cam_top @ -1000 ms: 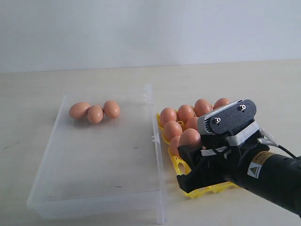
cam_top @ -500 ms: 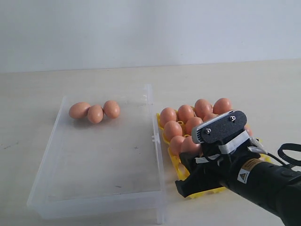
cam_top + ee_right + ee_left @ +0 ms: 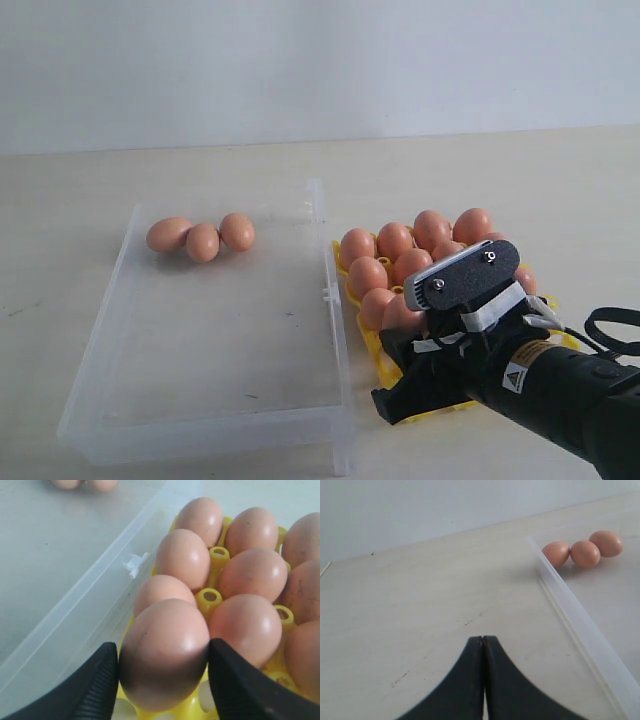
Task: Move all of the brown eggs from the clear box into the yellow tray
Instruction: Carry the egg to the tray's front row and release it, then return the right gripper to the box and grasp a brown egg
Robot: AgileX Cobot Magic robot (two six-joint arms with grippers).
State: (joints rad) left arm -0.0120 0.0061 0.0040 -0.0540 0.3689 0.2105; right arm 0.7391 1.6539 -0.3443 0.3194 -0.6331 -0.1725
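Note:
My right gripper (image 3: 164, 670) is shut on a brown egg (image 3: 165, 652), one black finger on each side, low over a cup at the near left corner of the yellow tray (image 3: 210, 597). In the exterior view that egg (image 3: 400, 312) shows just ahead of the right gripper (image 3: 405, 335); several brown eggs (image 3: 395, 240) fill the yellow tray (image 3: 372, 345). Three brown eggs (image 3: 201, 238) lie together at the far left corner of the clear box (image 3: 330, 330). My left gripper (image 3: 483, 639) is shut and empty over bare table, beside the clear box's wall (image 3: 575, 615) and short of those three eggs (image 3: 585, 553).
The clear box's side wall (image 3: 100, 600), with a small white clip (image 3: 134, 564), runs close along the tray's left edge. My right arm (image 3: 560, 390) and its cable cover the tray's near right part. A pale wall stands behind the table.
My right gripper has come down and slightly nearer with the egg, closer to the tray's near left corner. The three eggs in the box have not moved.

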